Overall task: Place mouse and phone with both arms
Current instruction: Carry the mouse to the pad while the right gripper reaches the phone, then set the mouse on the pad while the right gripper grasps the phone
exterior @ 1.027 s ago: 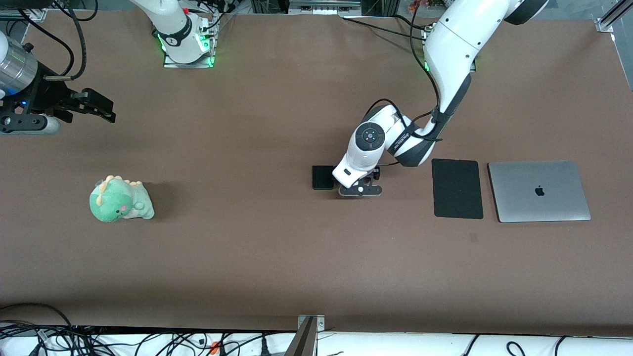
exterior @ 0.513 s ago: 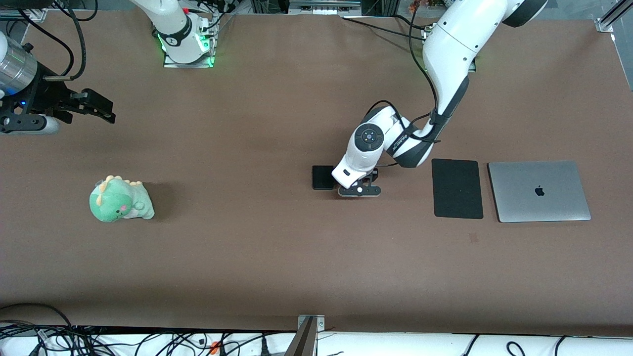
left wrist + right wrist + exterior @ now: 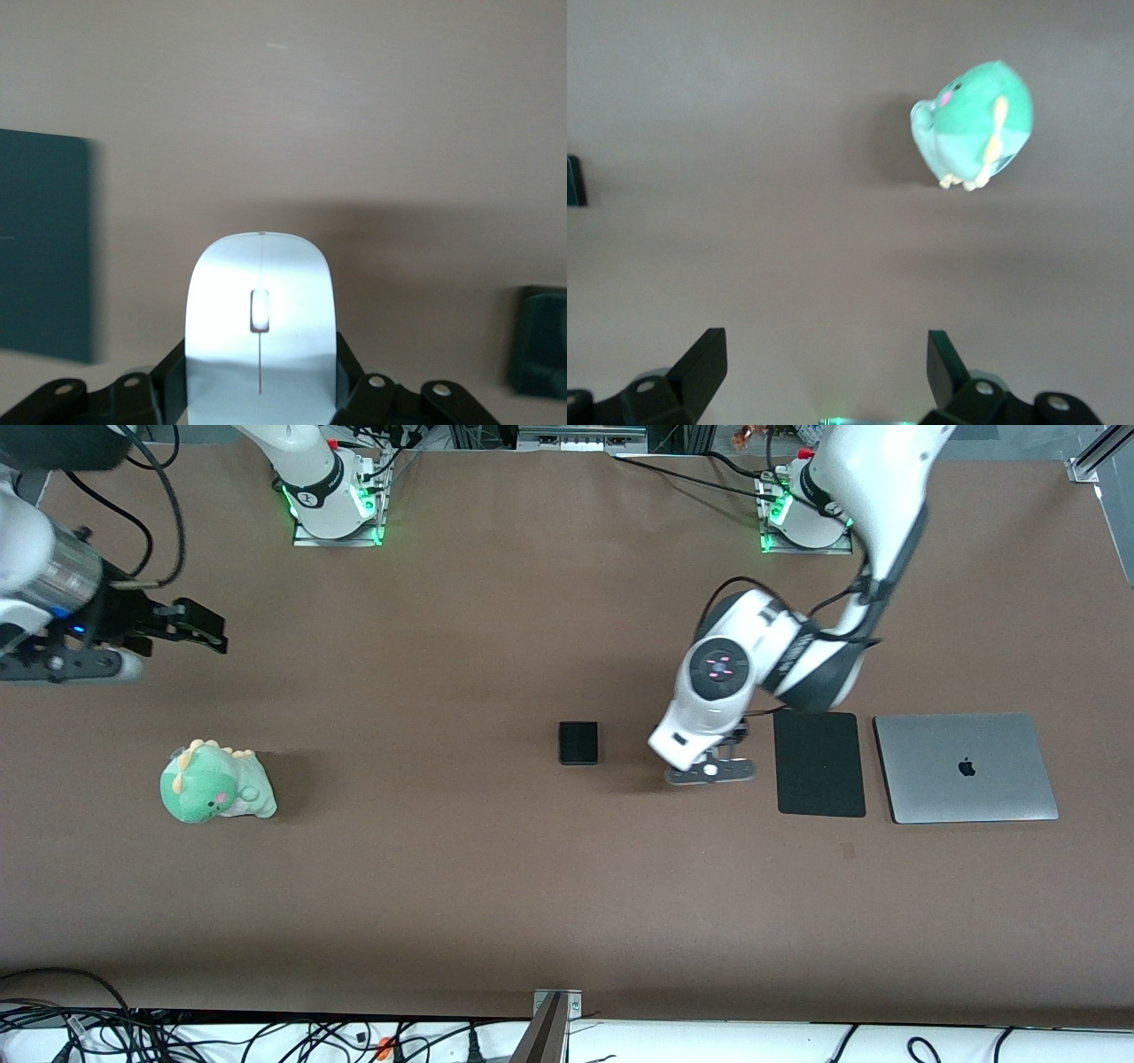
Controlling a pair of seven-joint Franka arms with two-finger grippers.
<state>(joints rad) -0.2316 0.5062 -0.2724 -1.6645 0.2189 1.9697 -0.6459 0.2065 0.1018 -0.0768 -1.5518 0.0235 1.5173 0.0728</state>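
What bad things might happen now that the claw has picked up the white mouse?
1. The mouse is smooth and glossy, and the left claw pinches only its back end, so it might slip out over the table.
2. The mouse pad lies right beside the left claw; set down a bit early, the mouse might land half on its edge and tilt.
3. The right claw waits open high near the plush dinosaur, far from the phone, so a long reach might bump the toy.

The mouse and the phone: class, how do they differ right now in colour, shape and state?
The mouse is white and oval; the phone is a black rounded rectangle. The mouse is clamped in the left gripper, above the table between phone and mouse pad; the phone lies flat on the table, untouched. Both are small, smooth gadgets.
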